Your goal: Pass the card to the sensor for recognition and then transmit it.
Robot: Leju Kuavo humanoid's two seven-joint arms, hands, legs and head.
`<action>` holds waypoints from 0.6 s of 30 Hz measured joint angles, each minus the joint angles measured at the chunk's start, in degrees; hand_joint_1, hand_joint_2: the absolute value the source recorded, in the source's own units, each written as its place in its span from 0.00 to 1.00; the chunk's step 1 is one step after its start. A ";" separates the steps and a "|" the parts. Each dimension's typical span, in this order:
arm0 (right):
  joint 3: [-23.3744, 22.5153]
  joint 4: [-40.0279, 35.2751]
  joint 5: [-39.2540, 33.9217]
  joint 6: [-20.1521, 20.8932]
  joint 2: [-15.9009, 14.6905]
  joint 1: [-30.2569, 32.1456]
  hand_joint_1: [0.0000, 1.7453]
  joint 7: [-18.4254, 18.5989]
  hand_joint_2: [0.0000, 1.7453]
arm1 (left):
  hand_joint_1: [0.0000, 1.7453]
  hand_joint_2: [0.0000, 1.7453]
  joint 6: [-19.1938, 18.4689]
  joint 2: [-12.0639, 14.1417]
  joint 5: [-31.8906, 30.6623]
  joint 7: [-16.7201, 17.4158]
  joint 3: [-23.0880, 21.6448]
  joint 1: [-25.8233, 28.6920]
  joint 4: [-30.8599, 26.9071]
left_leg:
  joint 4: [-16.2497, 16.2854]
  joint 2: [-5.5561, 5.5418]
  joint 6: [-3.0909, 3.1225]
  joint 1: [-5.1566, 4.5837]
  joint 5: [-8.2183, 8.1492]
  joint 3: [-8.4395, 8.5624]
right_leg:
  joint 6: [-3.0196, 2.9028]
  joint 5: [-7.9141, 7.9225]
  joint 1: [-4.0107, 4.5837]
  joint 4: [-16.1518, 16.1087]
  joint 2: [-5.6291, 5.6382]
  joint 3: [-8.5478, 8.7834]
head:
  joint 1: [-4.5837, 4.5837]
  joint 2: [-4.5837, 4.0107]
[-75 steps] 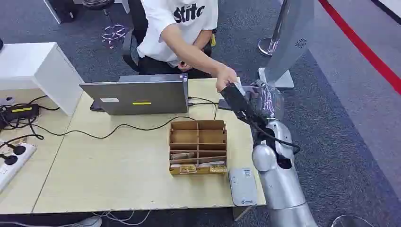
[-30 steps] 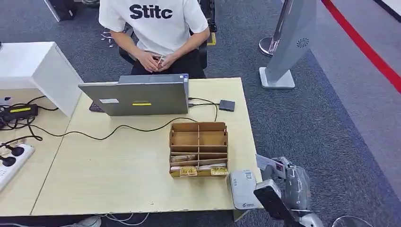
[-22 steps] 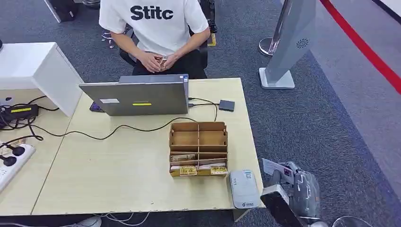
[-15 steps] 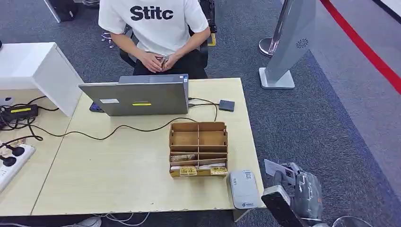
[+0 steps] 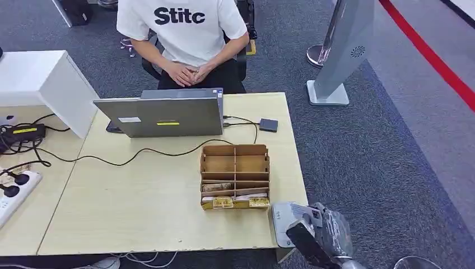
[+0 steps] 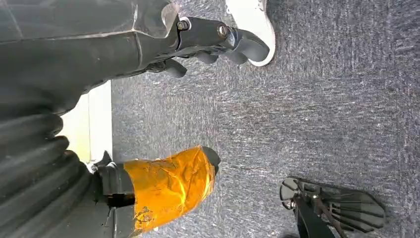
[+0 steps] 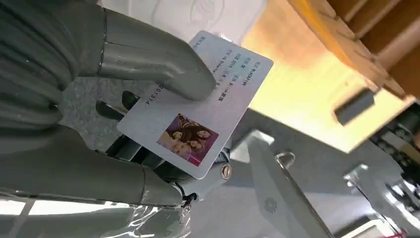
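My right hand (image 5: 324,236) hangs at the table's near right corner, right over the white card sensor (image 5: 279,222), and hides the right part of it. Up close, its thumb and fingers pinch a white ID card (image 7: 198,106) that bears a small photo and printed text. The card's free end points toward the white sensor (image 7: 198,11), just short of it. My left hand (image 6: 163,186) hangs by my side above the carpet, holding nothing, its orange-wrapped thumb apart from the dark fingers (image 6: 218,34).
A cardboard sorting box (image 5: 235,176) stands on the wooden table (image 5: 140,196) just left of the sensor. A laptop (image 5: 162,115), cables and a small black box (image 5: 268,124) lie further back. A person (image 5: 185,33) sits behind the table with hands clasped. A grey floor stand (image 5: 341,50) rises at the right.
My right arm pulled back from the person's hand at the far table edge with the card. In the last half second it swung left from beside the table to over the sensor.
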 joint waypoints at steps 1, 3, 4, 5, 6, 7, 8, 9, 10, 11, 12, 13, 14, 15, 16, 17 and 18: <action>0.33 0.62 -0.02 -0.07 -0.02 -0.20 1.00 0.15 1.00 | 0.00 1.00 -0.07 0.00 -0.16 -0.02 0.00 0.00 0.00 | 0.00 0.00 0.00 0.00 0.00 0.00 | 0.00 0.00 0.00 0.00 0.00 0.00 | 0.00 0.00; 1.11 2.01 -0.22 -0.26 -0.18 -0.61 1.00 0.81 1.00 | 0.00 1.00 -0.09 0.00 -0.35 -0.02 0.00 -0.03 0.00 | 0.00 0.00 0.00 0.00 0.00 0.00 | 0.00 0.00 0.00 0.00 0.00 0.00 | 0.00 0.00; 1.34 2.43 -0.24 -0.40 -0.24 -0.70 1.00 0.98 1.00 | 0.00 1.00 -0.09 0.00 -0.46 -0.04 0.00 -0.04 0.00 | 0.00 0.00 0.00 0.00 0.00 0.00 | 0.00 -0.01 0.00 0.00 0.00 0.00 | 0.00 0.00; 1.51 2.76 -0.26 -0.48 -0.33 -0.81 1.00 1.01 1.00 | 0.00 1.00 -0.09 0.00 -0.57 -0.04 0.02 -0.05 0.00 | 0.00 0.00 0.00 0.00 0.00 -0.01 | 0.00 -0.01 0.00 0.00 0.00 -0.01 | 0.02 0.00; 1.71 3.13 -0.26 -0.57 -0.42 -0.90 1.00 1.09 1.00 | 0.00 1.00 -0.09 0.02 -0.64 -0.04 0.02 -0.05 0.00 | 0.00 0.00 0.00 0.00 0.00 -0.01 | 0.00 -0.01 0.00 0.00 0.00 -0.01 | 0.00 0.00; 1.93 3.39 -0.28 -0.57 -0.50 -0.98 1.00 1.16 1.00 | 0.00 1.00 -0.09 0.00 -0.64 -0.04 0.02 -0.05 0.00 | 0.00 0.00 0.00 0.00 0.00 -0.01 | 0.00 -0.01 0.00 0.00 0.00 -0.01 | 0.00 0.00; 1.99 3.48 -0.28 -0.57 -0.55 -1.03 1.00 1.16 1.00 | 0.00 1.00 -0.09 0.02 -0.64 -0.04 0.02 -0.07 0.00 | 0.00 0.00 0.00 0.00 0.00 -0.01 | 0.00 -0.01 0.00 0.00 0.00 -0.01 | 0.00 0.00; 2.30 3.79 -0.28 -0.59 -0.61 -1.08 1.00 1.36 1.00 | 0.00 1.00 -0.09 0.02 -0.66 -0.04 0.02 -0.07 0.00 | 0.00 0.00 0.00 0.00 0.00 -0.01 | 0.00 -0.01 0.00 0.00 0.00 -0.01 | 0.00 0.00; 2.39 4.03 -0.28 -0.59 -0.64 -1.16 1.00 1.36 1.00 | 0.00 1.00 -0.09 0.02 -0.66 -0.04 0.02 -0.06 0.00 | 0.00 0.00 0.00 0.00 0.00 0.00 | 0.00 0.00 0.00 0.00 0.00 -0.01 | 0.00 0.00; 2.45 4.20 -0.28 -0.61 -0.70 -1.19 1.00 1.40 1.00 | 0.00 1.00 -0.09 0.02 -0.68 -0.04 0.04 -0.07 0.00 | 0.00 0.00 0.00 0.00 0.00 0.00 | 0.00 0.00 0.00 0.00 0.00 0.00 | 0.00 0.00; 2.49 4.35 -0.28 -0.66 -0.79 -1.23 1.00 1.49 1.00 | 0.00 1.00 -0.09 0.02 -0.70 -0.04 0.07 -0.07 0.00 | 0.00 0.00 0.00 0.00 0.00 0.00 | 0.00 0.00 0.00 0.00 0.00 0.00 | 0.02 0.00; 2.54 4.48 -0.28 -0.68 -0.85 -1.24 1.00 1.53 1.00 | 0.00 1.00 -0.09 0.02 -0.72 -0.04 0.09 -0.06 0.00 | 0.00 0.00 0.00 0.00 0.00 0.00 | 0.00 0.00 0.00 0.00 0.00 0.00 | 0.00 0.00; 2.56 4.53 -0.28 -0.72 -0.92 -1.23 1.00 1.55 1.00 | 0.00 1.00 -0.09 0.02 -0.72 -0.04 0.11 -0.06 0.00 | 0.00 0.00 0.00 0.00 0.00 0.00 | 0.00 0.00 0.00 0.00 0.00 0.00 | 0.00 0.00; 2.58 4.53 -0.28 -0.74 -0.96 -1.25 1.00 1.62 1.00 | 0.00 1.00 -0.09 0.04 -0.72 -0.04 0.13 -0.06 0.00 | 0.00 0.00 0.00 0.00 0.00 0.00 | 0.00 0.00 0.00 0.00 0.00 0.00 | 0.02 0.00; 2.60 4.53 -0.28 -0.81 -1.01 -1.25 1.00 1.62 1.00 | 0.00 1.00 -0.09 0.04 -0.74 -0.04 0.15 -0.07 0.00 | 0.00 0.00 0.00 0.00 0.00 0.01 | 0.00 0.00 0.00 0.00 0.00 0.00 | 0.00 0.00; 2.60 4.53 -0.28 -0.92 -1.05 -1.25 1.00 1.64 1.00 | 0.00 1.00 -0.09 0.04 -0.74 -0.04 0.18 -0.06 0.00 | 0.00 0.00 0.00 0.00 0.00 0.01 | 0.00 0.00 0.00 0.00 0.00 0.00 | 0.00 0.00; 2.60 4.51 -0.28 -0.92 -1.12 -1.25 1.00 1.75 1.00 | 0.00 1.00 -0.09 0.07 -0.74 -0.04 0.26 -0.06 0.00 | 0.00 0.00 0.00 0.00 0.00 0.00 | 0.00 0.00 0.00 0.00 0.00 0.00 | 0.00 0.00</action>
